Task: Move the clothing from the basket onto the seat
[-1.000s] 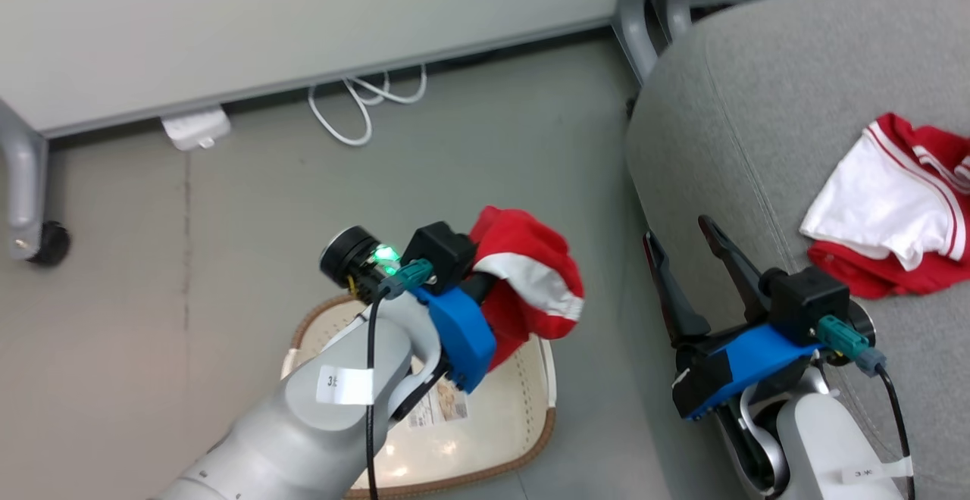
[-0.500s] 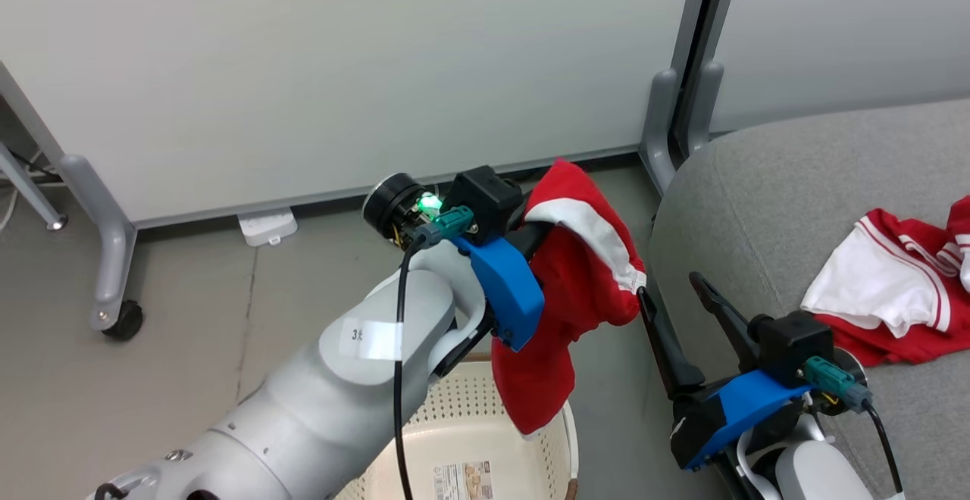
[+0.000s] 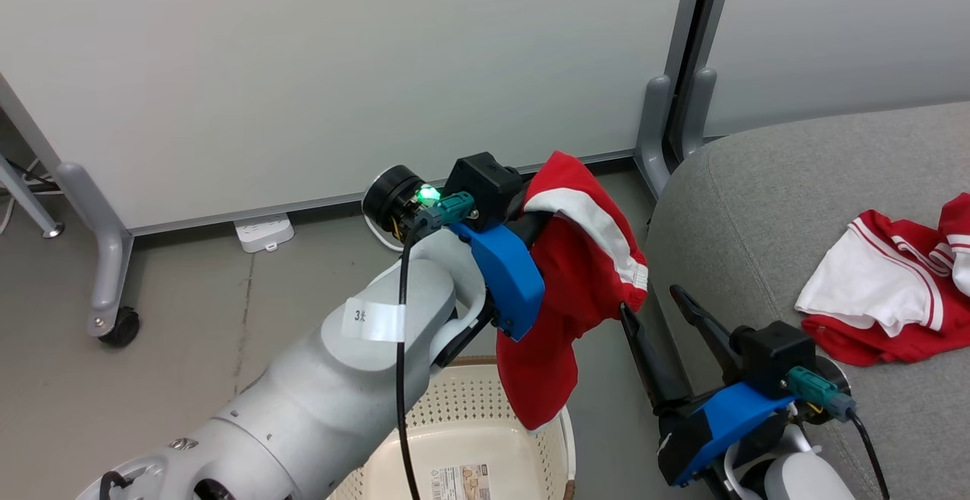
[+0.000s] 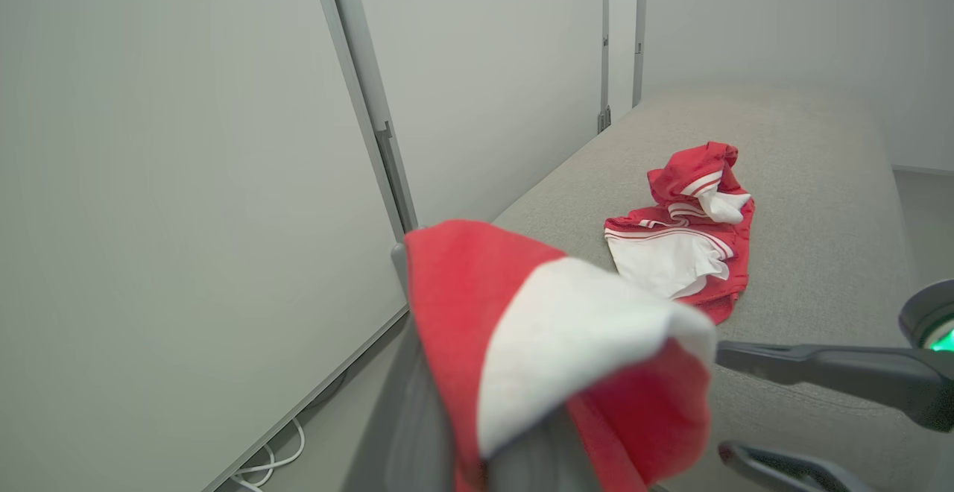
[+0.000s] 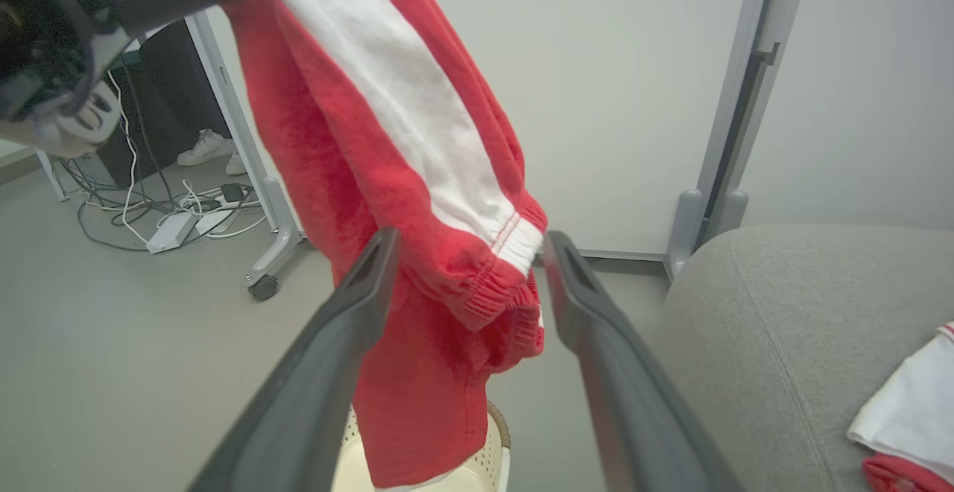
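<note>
The left gripper grips a soft red white-panelled garment, held high just beside the grey woven sofa cushion, likely to clear its edge. The right gripper gapes empty beside the cushion, where a matching garment lies.

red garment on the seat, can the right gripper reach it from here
Probably yes. The right gripper is open and empty at the near edge of the seat, and only bare cushion lies between it and the red garment. The hanging garment is off to its other side.
</note>
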